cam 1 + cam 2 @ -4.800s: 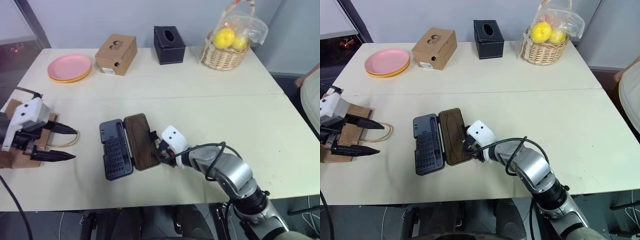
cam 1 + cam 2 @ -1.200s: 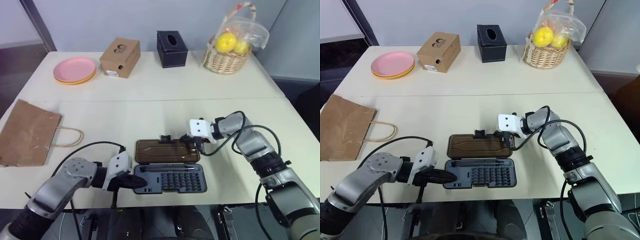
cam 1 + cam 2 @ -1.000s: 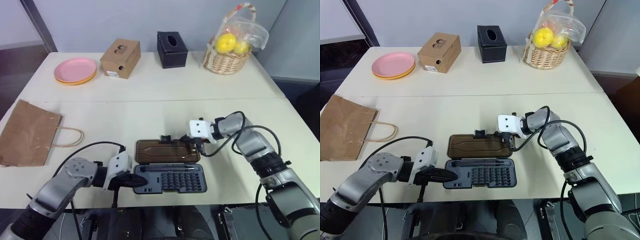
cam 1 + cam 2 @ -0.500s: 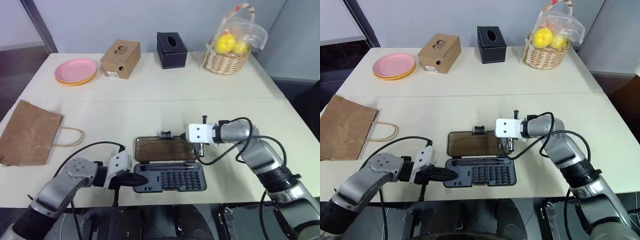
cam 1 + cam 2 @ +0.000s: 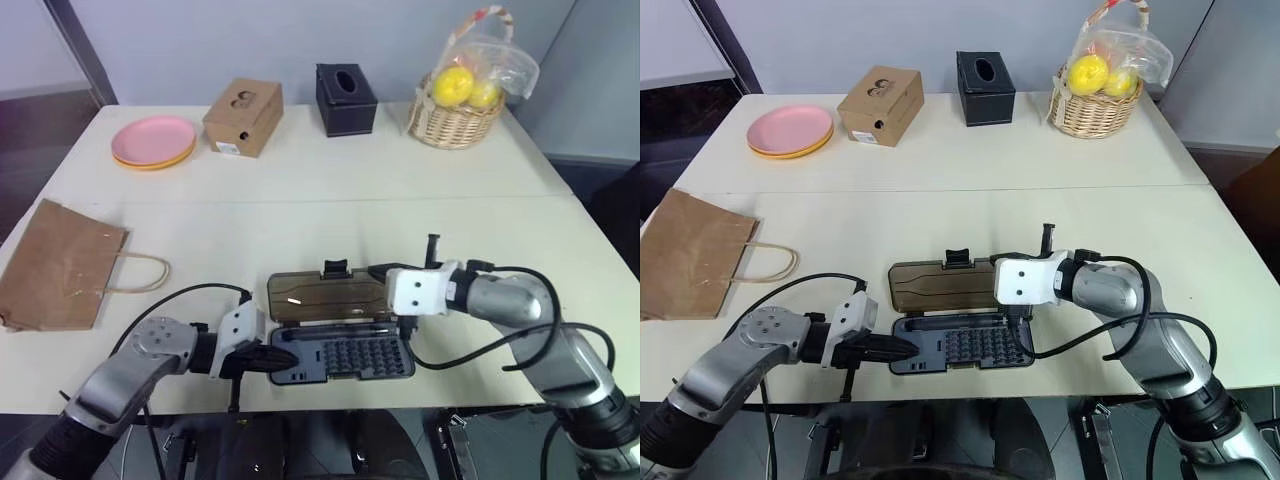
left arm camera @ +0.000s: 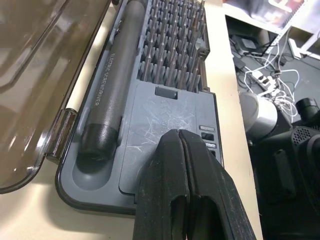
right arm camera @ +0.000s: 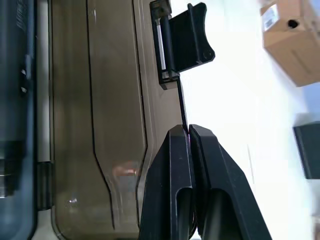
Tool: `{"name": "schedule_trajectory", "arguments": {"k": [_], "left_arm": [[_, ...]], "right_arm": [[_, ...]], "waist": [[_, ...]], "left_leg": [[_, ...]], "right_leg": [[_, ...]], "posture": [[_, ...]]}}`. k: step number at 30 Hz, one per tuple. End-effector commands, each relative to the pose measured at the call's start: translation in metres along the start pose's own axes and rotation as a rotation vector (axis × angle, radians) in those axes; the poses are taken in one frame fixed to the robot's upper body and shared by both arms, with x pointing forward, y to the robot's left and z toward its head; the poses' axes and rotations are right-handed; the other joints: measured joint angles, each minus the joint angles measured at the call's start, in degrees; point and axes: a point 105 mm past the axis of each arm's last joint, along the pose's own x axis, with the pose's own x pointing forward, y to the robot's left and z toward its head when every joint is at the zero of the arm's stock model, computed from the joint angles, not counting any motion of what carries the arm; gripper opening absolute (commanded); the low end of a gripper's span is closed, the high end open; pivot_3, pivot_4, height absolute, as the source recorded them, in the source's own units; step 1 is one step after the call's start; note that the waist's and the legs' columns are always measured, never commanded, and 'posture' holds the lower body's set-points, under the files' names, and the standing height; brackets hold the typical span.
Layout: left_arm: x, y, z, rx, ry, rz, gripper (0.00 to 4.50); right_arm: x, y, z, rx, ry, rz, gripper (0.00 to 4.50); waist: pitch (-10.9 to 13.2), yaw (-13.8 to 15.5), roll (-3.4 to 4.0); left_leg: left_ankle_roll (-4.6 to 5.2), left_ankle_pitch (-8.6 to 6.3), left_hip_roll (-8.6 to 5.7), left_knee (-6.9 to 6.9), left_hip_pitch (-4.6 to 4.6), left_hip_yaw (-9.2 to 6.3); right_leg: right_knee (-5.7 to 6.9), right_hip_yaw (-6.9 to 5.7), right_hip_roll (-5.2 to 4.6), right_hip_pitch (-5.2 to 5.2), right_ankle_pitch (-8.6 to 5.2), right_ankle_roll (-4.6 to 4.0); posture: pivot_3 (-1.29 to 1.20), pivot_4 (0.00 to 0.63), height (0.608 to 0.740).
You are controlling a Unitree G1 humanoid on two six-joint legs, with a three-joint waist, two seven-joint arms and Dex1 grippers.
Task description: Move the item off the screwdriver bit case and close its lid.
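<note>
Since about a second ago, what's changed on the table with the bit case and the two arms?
The right tool, shut on the lid's far edge, has pulled back toward the robot and lifted that edge off the table, tilting the lid over the screwdriver bit case. The left tool stayed shut, pressing the case's left end. The brown paper bag stayed put.

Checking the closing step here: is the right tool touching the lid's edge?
Touching. In the right wrist view the shut right tool pinches the lid by its thin far edge beside the black latch tab, no gap showing.
</note>
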Motion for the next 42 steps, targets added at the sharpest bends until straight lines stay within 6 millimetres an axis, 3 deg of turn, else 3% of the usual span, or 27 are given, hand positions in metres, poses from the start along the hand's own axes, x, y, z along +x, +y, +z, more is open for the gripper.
{"name": "schedule_trajectory", "arguments": {"k": [1, 5, 11, 14, 16, 18, 20, 24, 27, 31, 34, 39, 42], "left_arm": [[-0.003, 0.005, -0.015, -0.065, 0.046, 0.050, 0.00], [-0.014, 0.003, 0.016, -0.023, -0.022, 0.040, 0.00], [-0.049, -0.005, 0.082, -0.069, -0.220, -0.051, 0.00], [-0.068, 0.013, 0.113, -0.111, -0.353, -0.011, 0.00], [-0.081, 0.041, 0.128, -0.141, -0.448, 0.098, 0.00], [-0.089, 0.079, 0.127, -0.143, -0.463, 0.270, 0.00], [-0.089, 0.101, 0.118, -0.124, -0.418, 0.367, 0.00], [-0.067, 0.123, 0.089, -0.072, -0.286, 0.385, 0.00], [-0.041, 0.123, 0.067, -0.013, -0.179, 0.313, 0.00], [-0.014, 0.118, 0.052, 0.021, -0.126, 0.209, 0.00], [-0.001, 0.116, 0.053, 0.018, -0.130, 0.157, 0.00], [0.011, 0.109, 0.069, 0.037, -0.173, 0.089, 0.00], [0.012, 0.108, 0.072, 0.041, -0.174, 0.070, 0.00]], "right_arm": [[-0.011, -0.019, 0.005, -0.074, 0.010, -0.117, 0.02], [-0.009, -0.019, -0.001, -0.084, 0.023, -0.125, 0.02], [-0.010, -0.016, -0.002, -0.099, 0.021, -0.117, 0.02], [-0.010, -0.016, -0.002, -0.103, 0.021, -0.117, 0.02], [-0.010, -0.015, -0.002, -0.116, 0.021, -0.117, 0.02], [-0.011, -0.015, -0.001, -0.124, 0.020, -0.118, 0.02], [-0.011, -0.015, 0.000, -0.126, 0.019, -0.119, 0.02], [-0.012, -0.014, 0.000, -0.137, 0.021, -0.117, 0.02], [-0.013, -0.013, 0.000, -0.141, 0.024, -0.118, 0.02], [-0.014, -0.014, 0.001, -0.148, 0.025, -0.123, 0.02], [-0.014, -0.013, 0.002, -0.150, 0.027, -0.124, 0.02], [-0.016, -0.011, 0.002, -0.134, 0.031, -0.119, 0.02], [-0.017, -0.010, 0.001, -0.119, 0.041, -0.117, 0.92]], "waist": [[0.00, -0.04, 0.00], [0.11, -0.09, -0.06], [0.42, 0.00, -0.16], [0.44, -0.03, -0.17], [0.44, -0.04, -0.17], [0.44, -0.07, -0.18], [0.44, -0.15, -0.18], [0.44, -0.14, -0.18], [0.44, 0.03, -0.19], [0.44, 0.05, -0.20], [0.44, 0.04, -0.20], [0.44, -0.01, -0.20], [0.44, -0.09, -0.20]], "left_leg": [[0.00, 0.00, 0.00, 0.00, 0.00, 0.00], [0.00, 0.00, 0.00, -0.01, -0.07, 0.00], [0.00, 0.01, 0.03, -0.02, -0.58, -0.04], [0.00, 0.01, -0.01, 0.06, -0.96, -0.08], [0.00, 0.01, -0.05, 0.07, -0.97, -0.10], [0.00, 0.02, -0.18, 0.10, -0.96, -0.10], [0.00, 0.02, -0.23, 0.11, -0.94, -0.09], [-0.02, 0.03, -0.26, 0.09, -0.95, -0.01], [-0.03, 0.03, -0.29, 0.09, -0.98, 0.05], [-0.03, 0.03, -0.29, 0.11, -1.02, 0.08], [-0.03, 0.03, -0.29, 0.12, -1.03, 0.07], [-0.02, 0.03, -0.29, 0.13, -1.03, 0.06], [-0.02, 0.03, -0.29, 0.13, -1.02, 0.03]], "right_leg": [[-0.03, 0.00, 0.00, 0.01, 0.00, 0.00], [-0.10, 0.00, -0.01, -0.02, 0.01, 0.00], [-0.08, -0.06, 0.02, -0.49, 0.03, 0.02], [-0.01, -0.08, 0.05, -0.87, 0.06, 0.06], [-0.01, -0.09, 0.09, -0.86, 0.10, 0.14], [0.02, -0.09, 0.10, -0.84, 0.13, 0.19], [0.03, -0.08, 0.13, -0.83, 0.13, 0.18], [0.01, -0.06, 0.15, -0.85, 0.13, 0.18], [0.00, -0.06, 0.13, -0.85, 0.12, 0.17], [-0.03, -0.06, 0.13, -0.85, 0.11, 0.14], [-0.01, -0.07, 0.14, -0.85, 0.12, 0.16], [0.01, -0.06, 0.15, -0.85, 0.15, 0.22], [0.03, -0.06, 0.15, -0.85, 0.16, 0.23]], "posture": [[0.00, 0.150, 0.740], [0.00, 0.150, 0.740], [0.00, 0.150, 0.740], [0.00, 0.150, 0.740], [0.00, 0.150, 0.740], [0.00, 0.150, 0.740], [0.00, 0.150, 0.740], [0.00, 0.150, 0.740], [0.00, 0.150, 0.740], [0.00, 0.150, 0.740], [0.00, 0.150, 0.740], [0.00, 0.150, 0.740], [0.00, 0.150, 0.740]]}}
